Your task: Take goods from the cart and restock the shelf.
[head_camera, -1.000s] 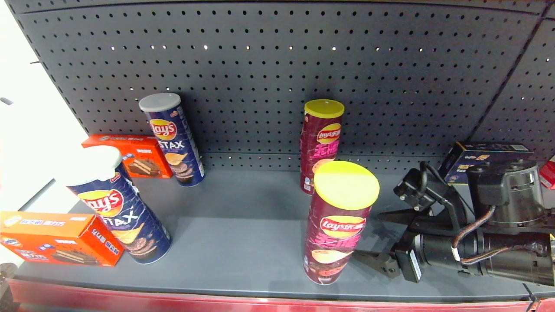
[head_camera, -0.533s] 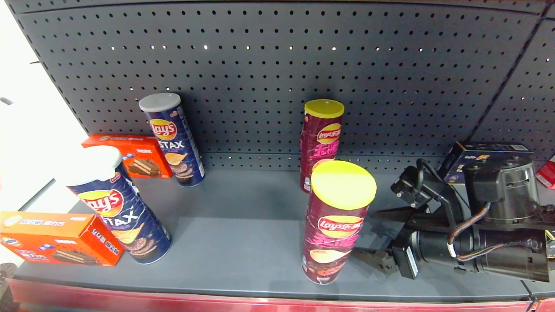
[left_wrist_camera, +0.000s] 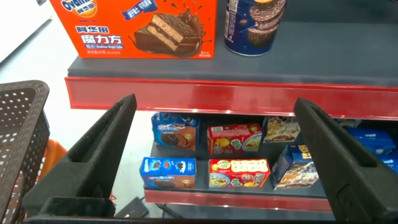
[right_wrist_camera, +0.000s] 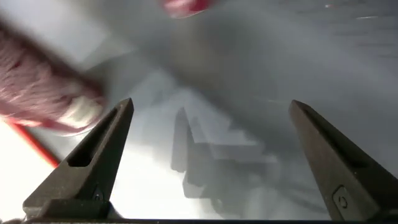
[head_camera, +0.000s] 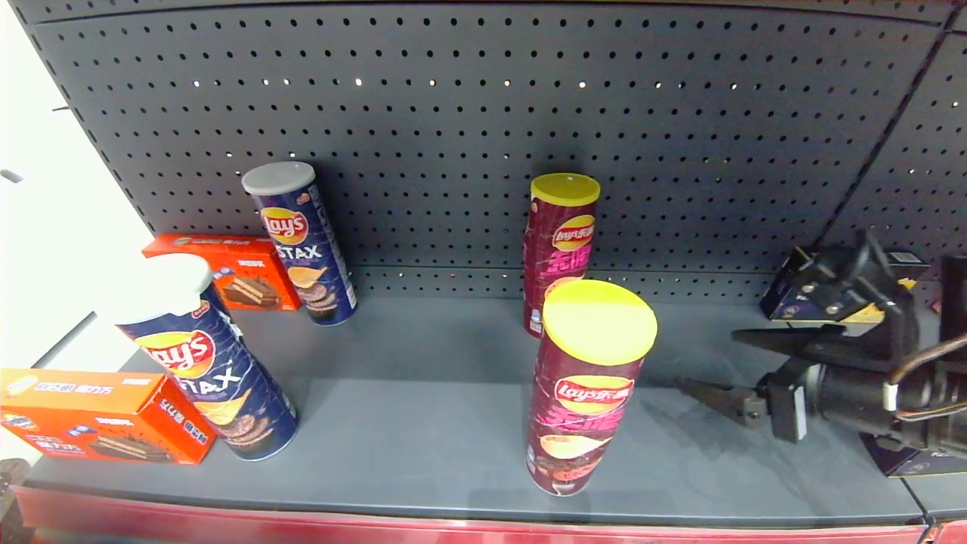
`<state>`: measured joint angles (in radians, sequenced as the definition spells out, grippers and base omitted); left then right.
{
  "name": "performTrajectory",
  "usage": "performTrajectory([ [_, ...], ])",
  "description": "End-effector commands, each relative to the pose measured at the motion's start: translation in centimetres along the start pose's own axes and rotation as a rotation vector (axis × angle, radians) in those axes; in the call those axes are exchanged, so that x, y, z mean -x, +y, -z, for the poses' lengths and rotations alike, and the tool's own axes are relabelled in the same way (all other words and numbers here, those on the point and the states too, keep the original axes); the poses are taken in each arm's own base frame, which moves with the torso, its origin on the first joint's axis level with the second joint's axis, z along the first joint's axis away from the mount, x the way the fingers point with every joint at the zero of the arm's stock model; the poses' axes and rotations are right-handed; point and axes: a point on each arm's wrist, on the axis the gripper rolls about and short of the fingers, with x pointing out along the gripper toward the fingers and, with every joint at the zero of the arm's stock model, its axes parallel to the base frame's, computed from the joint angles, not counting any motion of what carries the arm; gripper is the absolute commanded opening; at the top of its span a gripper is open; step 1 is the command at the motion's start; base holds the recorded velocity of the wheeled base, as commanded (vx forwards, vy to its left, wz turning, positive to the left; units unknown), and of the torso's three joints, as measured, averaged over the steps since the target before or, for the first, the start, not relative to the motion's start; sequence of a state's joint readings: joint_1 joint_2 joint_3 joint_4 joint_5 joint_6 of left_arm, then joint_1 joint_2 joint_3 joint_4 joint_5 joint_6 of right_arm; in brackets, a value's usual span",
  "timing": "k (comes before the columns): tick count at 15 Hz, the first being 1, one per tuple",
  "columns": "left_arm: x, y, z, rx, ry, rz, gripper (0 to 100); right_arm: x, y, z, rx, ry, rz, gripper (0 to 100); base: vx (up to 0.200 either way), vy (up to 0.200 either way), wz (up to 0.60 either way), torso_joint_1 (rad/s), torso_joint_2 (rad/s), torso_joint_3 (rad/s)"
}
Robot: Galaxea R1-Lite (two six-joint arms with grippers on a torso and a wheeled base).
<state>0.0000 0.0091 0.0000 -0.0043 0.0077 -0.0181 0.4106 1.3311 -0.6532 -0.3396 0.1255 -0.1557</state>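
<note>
On the grey shelf a maroon chip can with a yellow lid stands upright near the front edge. A second maroon can stands behind it by the pegboard. My right gripper hovers open to the right of the front can, clear of it, holding nothing. In the right wrist view that gripper is spread wide over the shelf floor, with the maroon can blurred off to one side. My left gripper is open and empty below the shelf's red front edge.
Two blue chip cans and two orange boxes fill the shelf's left side. A dark blue box lies behind my right arm. A black mesh cart basket and a lower shelf of small boxes show below.
My right gripper has drawn back to the right, away from the front maroon can, staying open. The can stands where it was.
</note>
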Motion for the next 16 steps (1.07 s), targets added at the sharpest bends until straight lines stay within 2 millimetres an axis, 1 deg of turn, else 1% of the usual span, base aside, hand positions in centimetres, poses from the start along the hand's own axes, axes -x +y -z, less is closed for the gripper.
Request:
performTrajectory([
  [1, 0.0, 0.0, 0.0, 0.0, 0.001, 0.0, 100, 7.1, -2.0, 0.6, -0.031, -0.141, 0.217, 100, 0.0, 0.0, 0.0, 0.0, 0.0, 0.0],
  [2, 0.0, 0.0, 0.0, 0.0, 0.001, 0.0, 100, 9.1, -2.0, 1.4, -0.036, -0.172, 0.288, 100, 0.0, 0.0, 0.0, 0.0, 0.0, 0.0],
  [3, 0.0, 0.0, 0.0, 0.0, 0.001, 0.0, 100, 11.9, -1.5, 3.0, -0.038, -0.215, 0.39, 100, 0.0, 0.0, 0.0, 0.0, 0.0, 0.0],
  [4, 0.0, 0.0, 0.0, -0.001, 0.001, 0.005, 100, 13.7, -0.4, 4.7, -0.036, -0.246, 0.453, 100, 0.0, 0.0, 0.0, 0.0, 0.0, 0.0],
  [5, 0.0, 0.0, 0.0, -0.001, 0.001, 0.006, 100, 15.3, 0.7, 6.5, -0.032, -0.283, 0.536, 100, 0.0, 0.0, 0.0, 0.0, 0.0, 0.0],
  [7, 0.0, 0.0, 0.0, -0.001, 0.001, 0.008, 100, 17.2, 2.6, 9.2, -0.024, -0.335, 0.633, 100, 0.0, 0.0, 0.0, 0.0, 0.0, 0.0],
  [8, 0.0, 0.0, 0.0, -0.001, 0.001, 0.008, 100, 17.7, 3.3, 10.2, -0.03, -0.332, 0.674, 100, 0.0, 0.0, 0.0, 0.0, 0.0, 0.0],
  [9, 0.0, 0.0, 0.0, -0.001, 0.001, 0.008, 100, 18.1, 4.2, 12.1, -0.053, -0.293, 0.692, 100, 0.0, 0.0, 0.0, 0.0, 0.0, 0.0],
  [11, 0.0, 0.0, 0.0, -0.001, 0.001, 0.006, 100, 18.7, 5.7, 14.9, -0.098, -0.247, 0.702, 100, 0.0, 0.0, 0.0, 0.0, 0.0, 0.0],
  [12, 0.0, 0.0, 0.0, -0.001, 0.001, 0.006, 100, 18.2, 5.9, 16.2, -0.143, -0.237, 0.696, 100, 0.0, 0.0, 0.0, 0.0, 0.0, 0.0],
  [13, 0.0, 0.0, 0.0, -0.001, 0.001, 0.006, 100, 17.6, 5.6, 16.8, -0.178, -0.279, 0.698, 100, 0.0, 0.0, 0.0, 0.0, 0.0, 0.0],
  [14, 0.0, 0.0, 0.0, -0.001, 0.001, 0.006, 100, 17.1, 5.5, 17.4, -0.188, -0.283, 0.697, 100, 0.0, 0.0, 0.0, 0.0, 0.0, 0.0],
  [15, 0.0, 0.0, 0.0, -0.001, 0.001, 0.008, 100, 16.5, 5.6, 18.9, -0.232, -0.19, 0.667, 100, 0.0, 0.0, 0.0, 0.0, 0.0, 0.0],
  [16, 0.0, 0.0, 0.0, -0.001, 0.001, 0.006, 100, 16.5, 5.7, 19.0, -0.239, -0.169, 0.661, 100, 0.0, 0.0, 0.0, 0.0, 0.0, 0.0],
])
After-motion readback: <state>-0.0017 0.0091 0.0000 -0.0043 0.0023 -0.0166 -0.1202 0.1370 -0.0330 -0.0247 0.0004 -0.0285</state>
